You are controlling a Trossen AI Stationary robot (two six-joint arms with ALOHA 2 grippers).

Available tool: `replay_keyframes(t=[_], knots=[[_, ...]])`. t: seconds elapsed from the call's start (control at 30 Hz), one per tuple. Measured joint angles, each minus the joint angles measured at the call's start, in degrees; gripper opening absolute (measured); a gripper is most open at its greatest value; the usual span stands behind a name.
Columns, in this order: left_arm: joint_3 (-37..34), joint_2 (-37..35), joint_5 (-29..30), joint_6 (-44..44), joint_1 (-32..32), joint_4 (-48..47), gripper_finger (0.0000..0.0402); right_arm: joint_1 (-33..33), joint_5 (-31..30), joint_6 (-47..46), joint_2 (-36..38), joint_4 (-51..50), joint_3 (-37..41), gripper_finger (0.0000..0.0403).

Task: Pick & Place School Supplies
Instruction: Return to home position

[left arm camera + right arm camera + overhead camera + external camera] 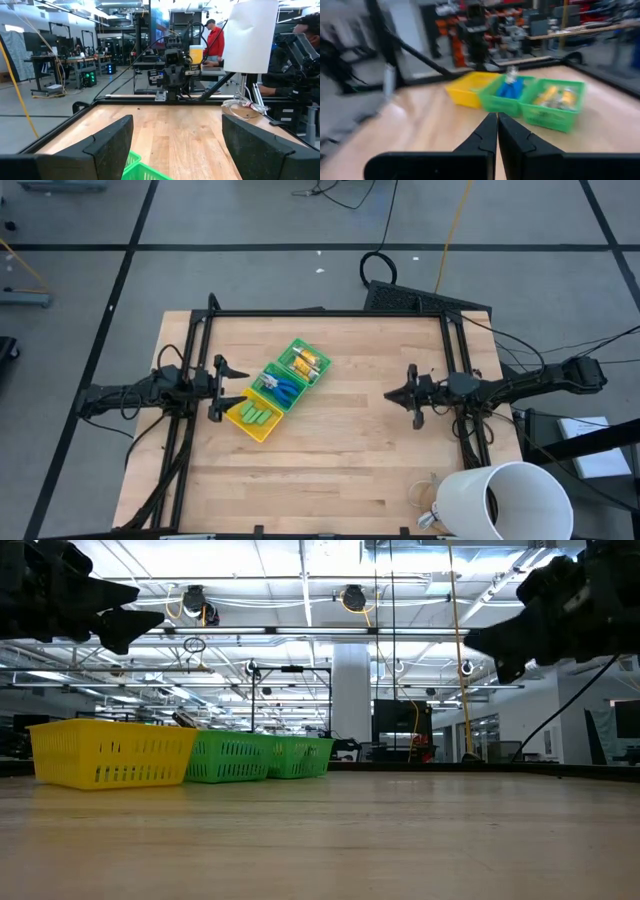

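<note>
I am holding my left end effector [240, 387] released just beside the tray [297, 342], my right end effector [390, 395] clenched on nothing across the bench [350, 460], with green erasers [254, 416], blue scissors [283, 388] and yellow-orange pieces [308, 364] all lying binned, so sorting is looking finished.

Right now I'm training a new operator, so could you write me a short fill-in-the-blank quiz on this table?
1. The yellow bin holds ___ erasers.
2. The scissors have ___ handles.
3. The left gripper, beside the yellow bin, is ___.
4. The right gripper is ___.
Missing words: green; blue; open; shut.
</note>
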State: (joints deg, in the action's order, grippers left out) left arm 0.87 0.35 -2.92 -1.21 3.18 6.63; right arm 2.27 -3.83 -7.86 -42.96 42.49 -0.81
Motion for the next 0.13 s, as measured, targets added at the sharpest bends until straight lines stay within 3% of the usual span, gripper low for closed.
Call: replay_keyframes(t=[0.03,0.13], knots=[[0.0,0.0,0.0,0.0,0.0,0.0,0.0308,0.1,2.7,-1.3,0.1,0.7,0.0,0.0009],[0.0,0.0,0.0,0.0,0.0,0.0,0.0308,-0.3,18.8,2.3,0.4,0.9,0.0,0.0009]])
